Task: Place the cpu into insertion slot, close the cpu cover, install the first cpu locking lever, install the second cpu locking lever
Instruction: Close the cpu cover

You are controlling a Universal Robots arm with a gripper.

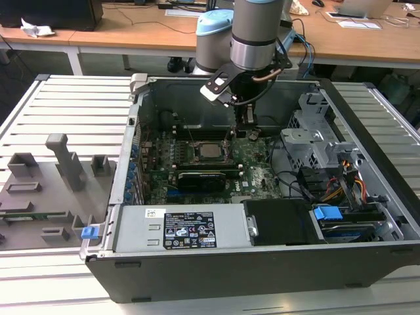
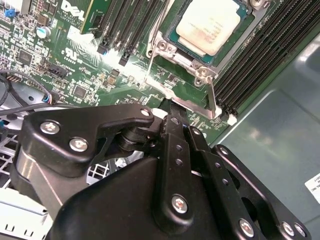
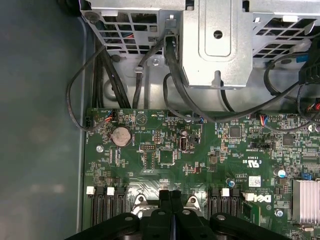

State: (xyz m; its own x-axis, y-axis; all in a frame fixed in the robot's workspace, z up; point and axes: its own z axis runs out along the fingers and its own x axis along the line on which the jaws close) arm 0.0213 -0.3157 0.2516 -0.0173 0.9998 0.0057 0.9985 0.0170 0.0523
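The claw (image 3: 170, 196) has its two fingers pressed flat together, and nothing is visible between them. In the second wrist view its tip (image 2: 169, 107) sits just beside the near edge of the cover (image 2: 172, 52), close to a thin wire lever (image 2: 213, 97). Whether it touches the lever is hidden by the claw's own black links.

The cpu (image 2: 212, 25) lies flat in the slot (image 2: 175, 36), with the cover's frame down around its edges. That view cuts off its far corner. I cannot tell whether the levers are latched.

The slot is on the board (image 3: 200, 165), between rows of memory slots (image 2: 255, 55). The board lies in the open case (image 1: 262, 272), which also holds a graphics card (image 1: 203, 178), a power supply (image 1: 184, 230) along the front wall and a metal drive cage (image 3: 215, 35). Black cables (image 3: 75, 95) loop from the cage to the board, and their far ends are lost behind the cage.

In the exterior view the arm comes down over the back wall, and the claw (image 1: 247, 134) stands just to that view's right of the cpu (image 1: 209, 150).
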